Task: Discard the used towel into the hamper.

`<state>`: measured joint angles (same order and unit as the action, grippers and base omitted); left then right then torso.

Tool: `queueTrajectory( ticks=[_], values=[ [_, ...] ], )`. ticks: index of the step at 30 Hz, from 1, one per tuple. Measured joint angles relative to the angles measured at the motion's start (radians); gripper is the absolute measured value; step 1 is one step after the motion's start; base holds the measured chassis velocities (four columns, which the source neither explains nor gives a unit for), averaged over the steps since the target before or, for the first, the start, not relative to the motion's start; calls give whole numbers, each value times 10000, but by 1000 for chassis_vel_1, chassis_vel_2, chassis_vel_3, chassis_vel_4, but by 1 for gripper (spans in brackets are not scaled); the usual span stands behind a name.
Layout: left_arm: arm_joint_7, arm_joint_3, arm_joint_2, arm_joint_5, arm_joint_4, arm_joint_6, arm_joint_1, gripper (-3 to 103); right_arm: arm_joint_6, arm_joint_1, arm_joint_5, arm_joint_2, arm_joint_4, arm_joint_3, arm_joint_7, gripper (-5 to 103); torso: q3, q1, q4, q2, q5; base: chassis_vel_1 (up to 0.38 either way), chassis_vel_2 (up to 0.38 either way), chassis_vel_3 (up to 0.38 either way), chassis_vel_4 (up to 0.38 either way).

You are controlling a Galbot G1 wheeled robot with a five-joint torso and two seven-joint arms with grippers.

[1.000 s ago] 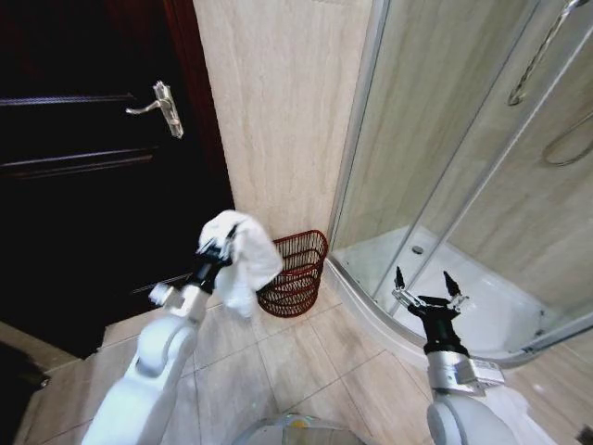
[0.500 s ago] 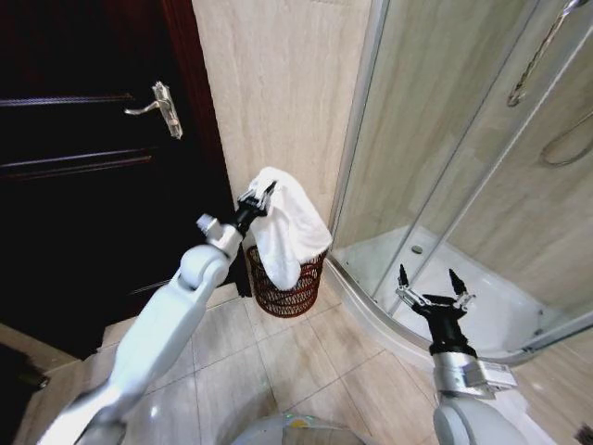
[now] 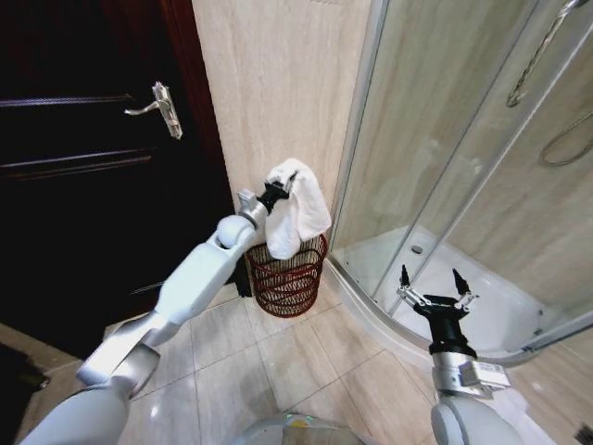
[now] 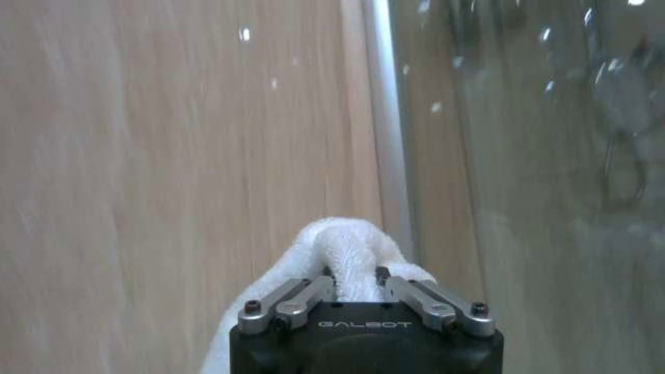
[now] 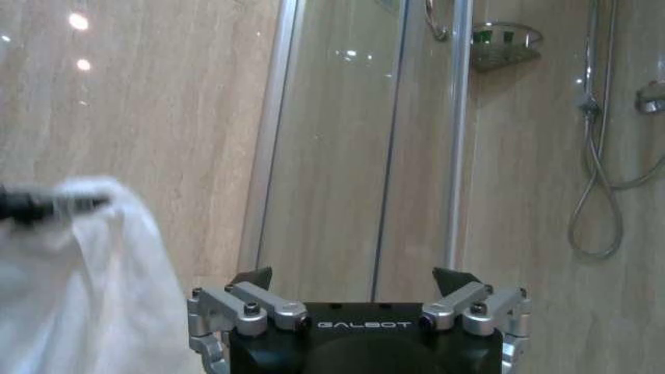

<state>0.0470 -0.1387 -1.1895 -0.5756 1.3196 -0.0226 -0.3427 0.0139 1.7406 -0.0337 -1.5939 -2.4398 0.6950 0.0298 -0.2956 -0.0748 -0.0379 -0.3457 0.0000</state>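
1. The left arm is stretched far forward, and the left hand (image 3: pixel 281 191) is above the hamper (image 3: pixel 287 276), close to the beige tiled wall (image 3: pixel 278 83).
2. The left hand is closed on the white towel (image 3: pixel 298 207). In the left wrist view a fold of the towel (image 4: pixel 338 253) is pinched between the two fingers (image 4: pixel 301 294).
3. The rest of the towel hangs down from the hand, and its lower end reaches the rim of the hamper, over the opening. I cannot tell if it touches the rim.
4. The hamper stands on the tiled floor (image 3: pixel 278 362) against the wall, between the dark door (image 3: pixel 93 167) on the left and the glass shower cabin (image 3: pixel 463 139) on the right.
5. The right hand (image 3: pixel 434 286) is near the robot on the right side, in front of the shower tray (image 3: pixel 491 315). It is spread open and holds nothing, and it points forward.
6. In the right wrist view the open fingers (image 5: pixel 249 300) face the shower glass, and the hanging towel (image 5: pixel 83 288) shows at the side.
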Motion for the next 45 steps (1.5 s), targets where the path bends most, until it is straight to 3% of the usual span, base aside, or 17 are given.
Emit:
queueTrajectory(
  ticks=[3,6,10,14,20,24,26,28,29,32,33,35,38,39,44,45],
  values=[
    [54,-69,-283,640,-712,-29,-56,11,107,63,33,-22,14,23,0,100,-1,-1,1,-3,0,0,0,0,0],
    [264,-54,-255,1352,-809,440,-148,11,228,125,79,-46,48,84,-2,100,-2,-1,0,-5,0,0,0,0,0],
    [670,183,179,2359,-307,1736,-329,11,553,336,212,-124,150,221,-34,100,-2,-1,-3,-10,0,0,0,0,0],
    [1045,431,592,3061,-43,2319,-368,11,751,466,283,-139,236,250,-79,100,-3,-1,-4,-11,-1,0,0,0,0],
    [1553,361,720,2938,-4,2386,-443,11,799,440,328,-142,290,239,-91,100,-5,-3,-6,-13,-1,0,0,0,0],
    [1953,-56,388,2219,-145,2673,-372,11,799,402,336,-145,301,232,-93,100,-7,-4,-1,-14,-1,0,0,0,0],
    [2061,-233,295,1997,-194,2986,-233,11,833,396,345,-146,327,233,-87,100,-8,-4,-1,-14,-2,0,0,0,0],
    [2451,-803,139,1508,-250,4217,256,7,1141,319,412,-147,466,201,78,100,-7,-4,0,-16,2,0,0,0,0],
    [2451,-803,139,1508,-250,4217,256,7,1141,319,412,-147,466,201,78,100,-7,-4,0,-16,2,0,0,0,0],
    [3563,-1197,-16,1415,-370,5883,934,22,1240,248,504,-146,574,217,264,100,-8,-5,0,-16,3,0,0,0,0],
    [3563,-1197,-16,1415,-370,5883,934,22,1240,248,504,-146,574,217,264,100,-8,-5,0,-16,3,0,0,0,0],
    [3817,-1485,-140,1450,-535,6739,1395,32,1247,235,552,-147,660,227,310,100,-8,-5,-2,-18,2,0,0,0,0],
    [3858,-1622,-223,1482,-677,7042,1625,38,1269,218,555,-146,733,227,316,100,-8,-5,-2,-18,2,0,0,0,0],
    [3872,-1717,-317,1520,-836,7325,1853,48,1285,197,555,-146,808,225,318,100,-8,-4,-1,-18,3,0,0,0,0],
    [3891,-1717,-428,1680,-917,7609,2032,59,1293,205,562,-145,868,230,306,100,-8,-5,-2,-18,2,0,0,0,0],
    [3891,-1667,-438,1709,-871,7677,2048,70,1293,228,588,-144,876,268,302,100,-9,-5,-2,-18,2,0,0,0,0]
  ],
)
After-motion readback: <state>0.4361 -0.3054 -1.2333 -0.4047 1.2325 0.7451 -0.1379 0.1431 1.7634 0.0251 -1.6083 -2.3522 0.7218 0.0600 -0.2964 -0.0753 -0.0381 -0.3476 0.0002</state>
